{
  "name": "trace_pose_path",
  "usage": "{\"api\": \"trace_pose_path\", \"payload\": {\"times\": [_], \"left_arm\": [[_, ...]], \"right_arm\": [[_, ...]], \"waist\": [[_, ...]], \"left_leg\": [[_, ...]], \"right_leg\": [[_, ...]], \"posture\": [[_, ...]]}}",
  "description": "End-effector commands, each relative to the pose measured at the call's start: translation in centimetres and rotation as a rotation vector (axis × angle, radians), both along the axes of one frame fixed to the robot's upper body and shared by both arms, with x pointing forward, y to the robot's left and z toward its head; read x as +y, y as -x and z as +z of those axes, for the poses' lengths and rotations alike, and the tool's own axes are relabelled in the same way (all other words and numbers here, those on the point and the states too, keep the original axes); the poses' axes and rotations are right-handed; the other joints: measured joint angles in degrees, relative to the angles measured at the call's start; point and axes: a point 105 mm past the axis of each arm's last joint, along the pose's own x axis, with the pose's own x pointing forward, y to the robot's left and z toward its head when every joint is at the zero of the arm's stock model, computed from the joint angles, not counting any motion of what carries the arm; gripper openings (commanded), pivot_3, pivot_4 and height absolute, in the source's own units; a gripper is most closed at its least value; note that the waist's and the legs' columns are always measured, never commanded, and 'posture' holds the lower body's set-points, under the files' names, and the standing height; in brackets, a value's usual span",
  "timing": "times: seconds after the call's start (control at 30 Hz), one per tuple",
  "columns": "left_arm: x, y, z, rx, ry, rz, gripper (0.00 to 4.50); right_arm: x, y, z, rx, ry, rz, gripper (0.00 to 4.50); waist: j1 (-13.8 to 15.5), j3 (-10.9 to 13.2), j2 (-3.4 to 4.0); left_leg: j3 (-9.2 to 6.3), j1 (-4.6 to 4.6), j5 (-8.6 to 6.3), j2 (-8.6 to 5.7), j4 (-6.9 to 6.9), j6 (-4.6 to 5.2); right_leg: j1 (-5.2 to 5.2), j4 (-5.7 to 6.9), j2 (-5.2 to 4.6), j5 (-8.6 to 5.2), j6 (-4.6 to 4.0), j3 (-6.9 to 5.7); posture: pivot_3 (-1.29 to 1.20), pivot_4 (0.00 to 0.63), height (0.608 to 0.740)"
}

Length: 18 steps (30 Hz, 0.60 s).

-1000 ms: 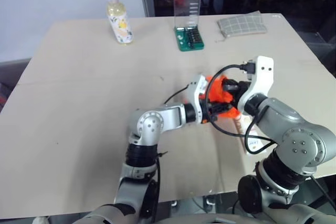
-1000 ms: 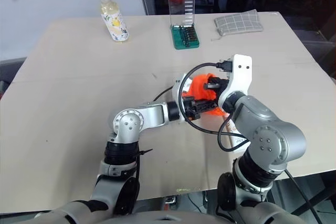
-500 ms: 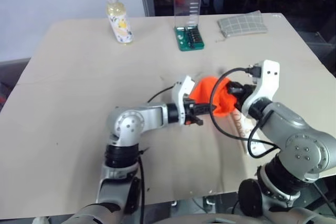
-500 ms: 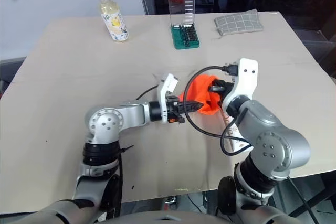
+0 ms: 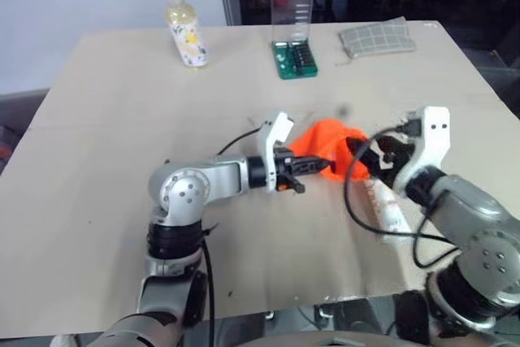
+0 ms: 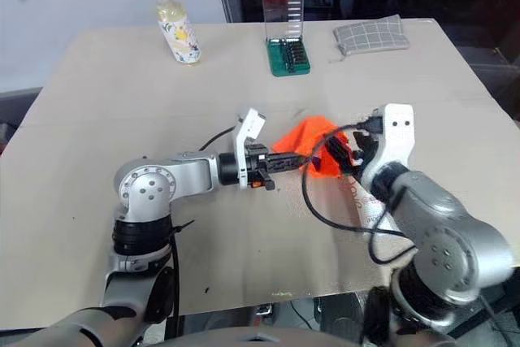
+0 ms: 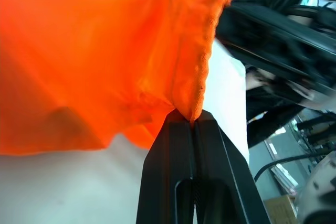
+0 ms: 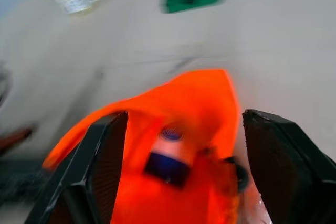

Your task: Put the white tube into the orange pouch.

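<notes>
The orange pouch (image 5: 329, 140) is at mid-table, and my left gripper (image 5: 321, 166) is shut on the hem at its mouth. The left wrist view shows its black fingers (image 7: 178, 145) pressed together on the orange fabric (image 7: 79, 77). My right gripper (image 5: 367, 160) stands open just right of the pouch, its fingers (image 8: 100, 161) spread wide on either side of the orange cloth (image 8: 205, 98) without gripping it. The white tube (image 5: 388, 207) lies flat on the table below the right gripper, partly crossed by a black cable. A small white and dark thing (image 8: 168, 140) sits at the pouch's mouth; I cannot tell what it is.
At the back of the beige table (image 5: 122, 119) stand a clear yellowish bottle (image 5: 184, 28), a green bit set with a clear lid (image 5: 292, 46) and a grey checked pouch (image 5: 375, 38). The table's front edge runs close below the tube.
My right gripper has opened, let go of the pouch and drawn back to the right. The left gripper has shut on the pouch's hem and moved left with it.
</notes>
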Motion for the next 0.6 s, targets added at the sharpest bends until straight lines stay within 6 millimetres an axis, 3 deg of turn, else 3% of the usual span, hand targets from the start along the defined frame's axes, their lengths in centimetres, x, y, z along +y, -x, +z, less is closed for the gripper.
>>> {"api": "trace_pose_path", "payload": {"times": [0.03, 0.17, 0.33, 0.47, 0.6], "left_arm": [[-0.2, -0.2, 0.7, -0.032, 0.021, -0.003, 0.0], [-0.2, -0.1, 0.6, -0.027, 0.023, -0.008, 0.0], [-0.3, -0.4, 0.8, -0.028, 0.027, 0.001, 0.0], [-0.5, -0.3, 0.8, -0.023, 0.027, -0.013, 0.0], [-0.6, -0.3, 0.8, -0.021, 0.028, -0.017, 0.0]], "right_arm": [[-1.4, 2.8, 0.1, -0.028, 0.075, 0.116, 3.27], [-3.9, 5.7, -2.0, 0.102, 0.257, 0.153, 3.27], [-2.9, 7.2, -5.3, 0.218, 0.464, 0.217, 3.27], [-2.7, 7.6, -7.9, 0.149, 0.696, 0.227, 3.27], [-3.5, 9.9, -9.9, 0.052, 0.943, 0.295, 3.27]], "waist": [[0.2, 0.0, -0.01], [0.9, 0.0, -0.01], [0.8, 0.0, -0.04], [1.0, 0.0, -0.05], [1.5, 0.0, -0.17]], "left_leg": [[-0.02, -0.03, -0.01, 0.0, 0.0, 0.03], [-0.08, -0.1, -0.01, 0.0, -0.03, 0.12], [-0.04, -0.05, -0.09, 0.06, -0.03, 0.13], [-0.07, -0.03, -0.15, 0.07, 0.05, 0.08], [-0.14, -0.23, -0.04, 0.05, 0.21, -0.05]], "right_leg": [[0.02, -0.08, -0.03, 0.0, 0.0, -0.02], [0.0, -0.14, -0.11, -0.01, -0.01, -0.05], [-0.01, -0.13, -0.17, -0.21, -0.11, 0.01], [0.03, -0.12, -0.22, -0.29, -0.01, -0.04], [0.01, -0.18, -0.22, -0.29, 0.02, -0.13]], "posture": [[0.0, 0.15, 0.74], [0.0, 0.15, 0.74], [0.0, 0.15, 0.74], [0.0, 0.15, 0.74], [0.0, 0.15, 0.74]]}}
